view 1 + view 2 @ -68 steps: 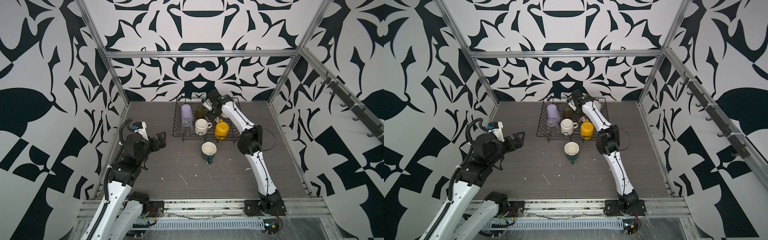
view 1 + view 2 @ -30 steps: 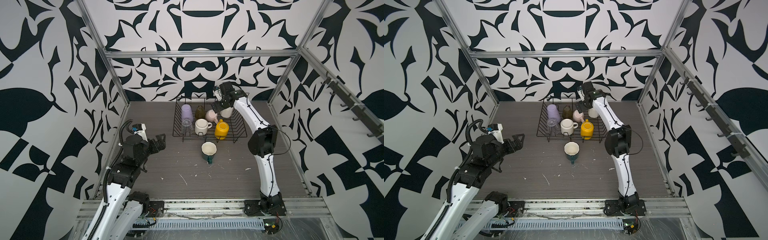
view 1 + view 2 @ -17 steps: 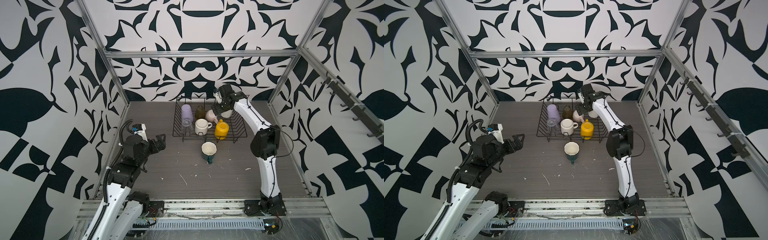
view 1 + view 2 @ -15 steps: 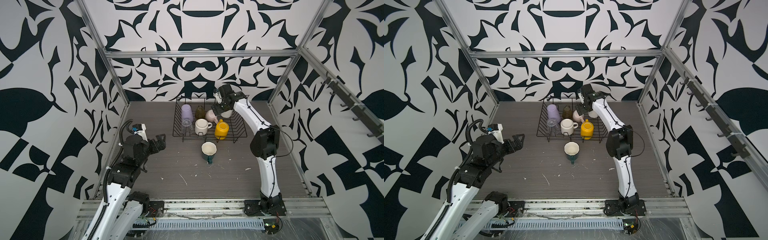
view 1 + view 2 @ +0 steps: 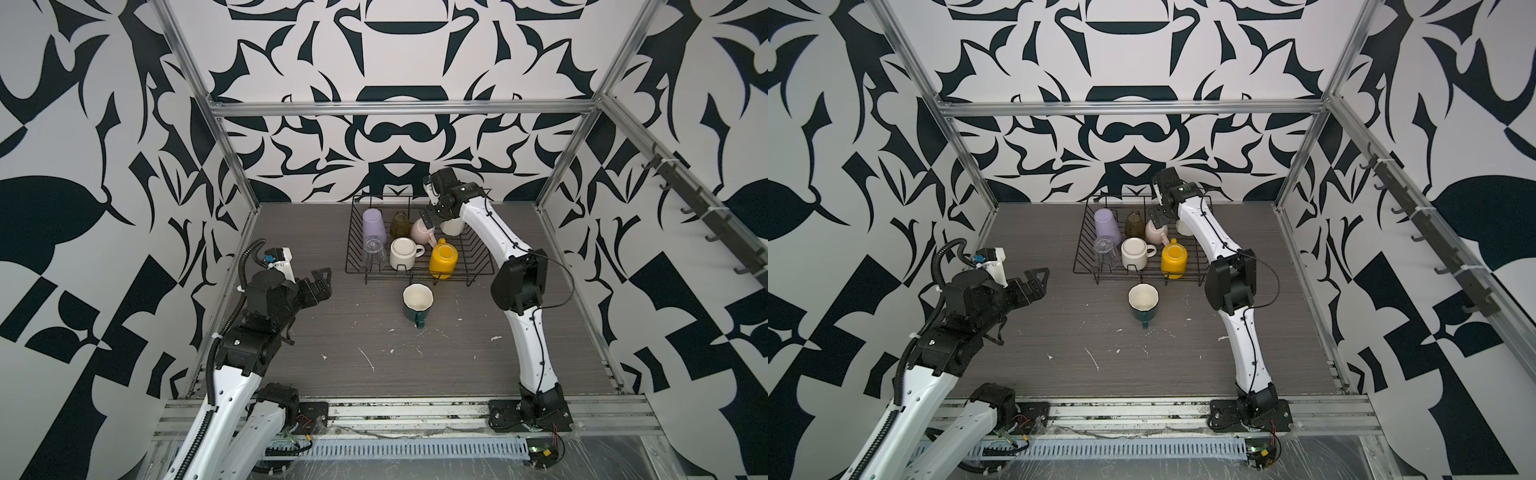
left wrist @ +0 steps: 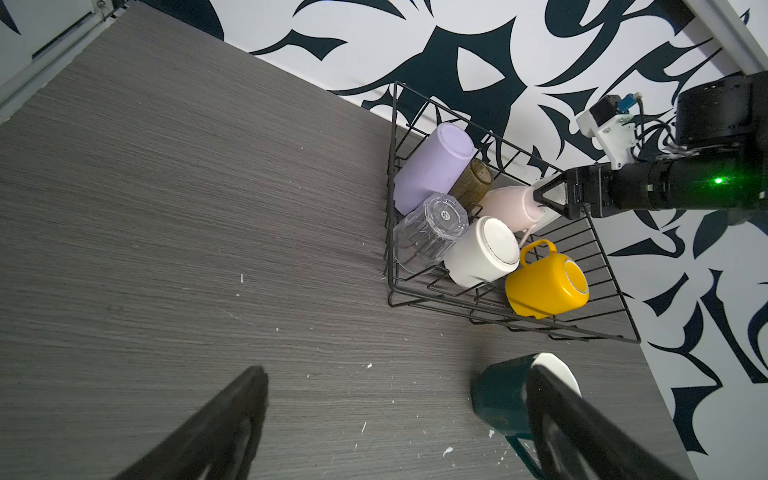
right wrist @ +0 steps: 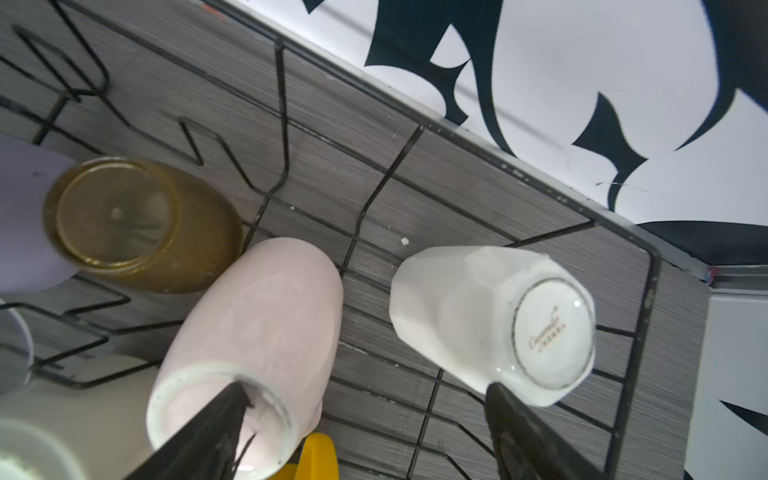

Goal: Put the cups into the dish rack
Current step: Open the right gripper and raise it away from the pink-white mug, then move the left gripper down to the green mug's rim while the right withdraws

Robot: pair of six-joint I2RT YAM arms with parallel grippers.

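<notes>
Nearly done, I judge: seven cups lie upturned in the black wire dish rack (image 5: 471,249): matte lilac tumbler (image 5: 373,224), textured olive glass (image 5: 400,225), faceted clear glass (image 5: 374,251), glossy pale pink mug (image 5: 422,232), white faceted mug (image 5: 451,226), cream mug (image 5: 402,253), yellow mug (image 5: 444,258). Only the dark green mug (image 5: 417,301) stands upright on the woodgrain desk (image 5: 374,374), just before the rack. My right end effector (image 7: 365,395) gapes wide, empty, above the pink and white mugs; my left end effector (image 5: 322,284) hangs wide too.
</notes>
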